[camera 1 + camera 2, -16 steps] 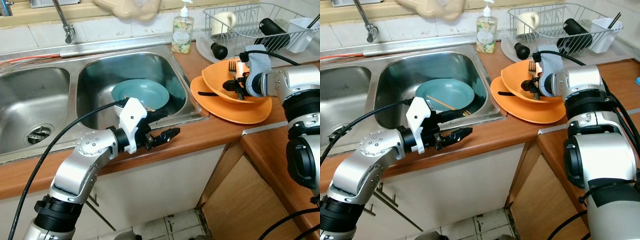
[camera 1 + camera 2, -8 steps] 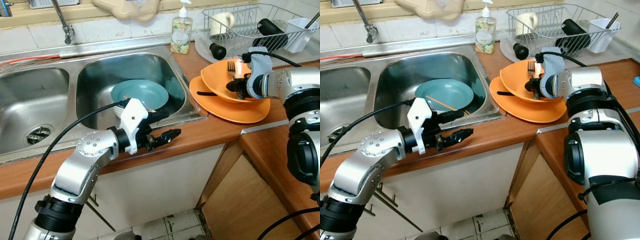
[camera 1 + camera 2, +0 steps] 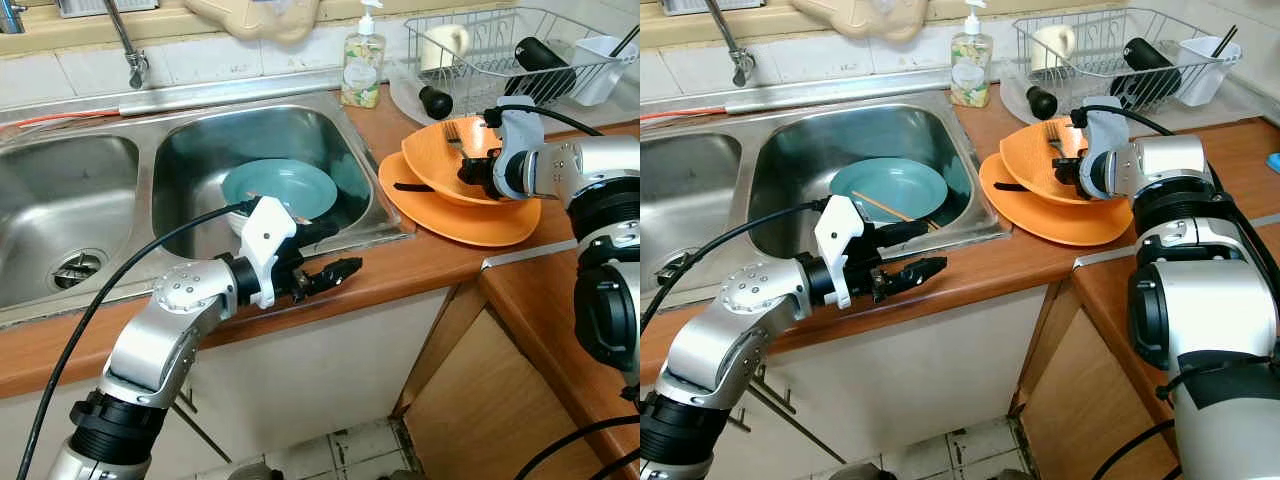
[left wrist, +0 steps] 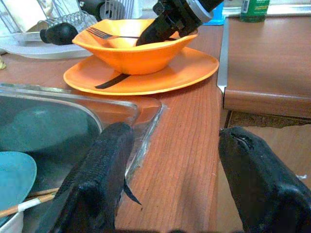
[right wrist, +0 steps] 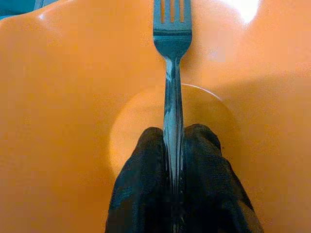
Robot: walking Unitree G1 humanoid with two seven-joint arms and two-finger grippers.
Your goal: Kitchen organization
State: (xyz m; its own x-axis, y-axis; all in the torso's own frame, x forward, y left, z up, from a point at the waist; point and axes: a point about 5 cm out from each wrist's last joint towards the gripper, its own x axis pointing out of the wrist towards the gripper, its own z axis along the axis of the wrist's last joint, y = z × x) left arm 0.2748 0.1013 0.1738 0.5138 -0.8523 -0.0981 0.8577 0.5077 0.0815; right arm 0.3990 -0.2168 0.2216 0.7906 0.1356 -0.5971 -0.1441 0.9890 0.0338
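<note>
Right now your right tool [image 5: 173, 194] is sitting inside the orange bowl [image 3: 1040, 160], its two black fingers [image 5: 141, 179] pinching the handle of the fork [image 5: 172, 58] between them, with the tines pointing away toward the bowl's far wall. That bowl is resting on the orange plate [image 3: 1060, 222], which is lying on the worktop [image 3: 1020, 262] just beside the sink [image 3: 790, 150]; a dark utensil is lying on the plate, partly under the bowl. Behind the bowl the dish rack [image 3: 1110, 45] is holding a cup and a white caddy, and the soap bottle [image 3: 971, 60] is standing near the bowl, at the sink's back corner. Your left tool [image 3: 325, 275] is hovering over the worktop's front edge, well apart from the bowl, with its fingers [image 4: 97, 179] spread wide and gripping nothing. The grip on the fork looks narrow and far down the handle, so the fork is likely to swing or slip as you are lifting it. The tines could catch the bowl's wall and drag or tip the bowl on the plate. Watch the rack's rim too, since the long fork could be knocking against it on the way across.
</note>
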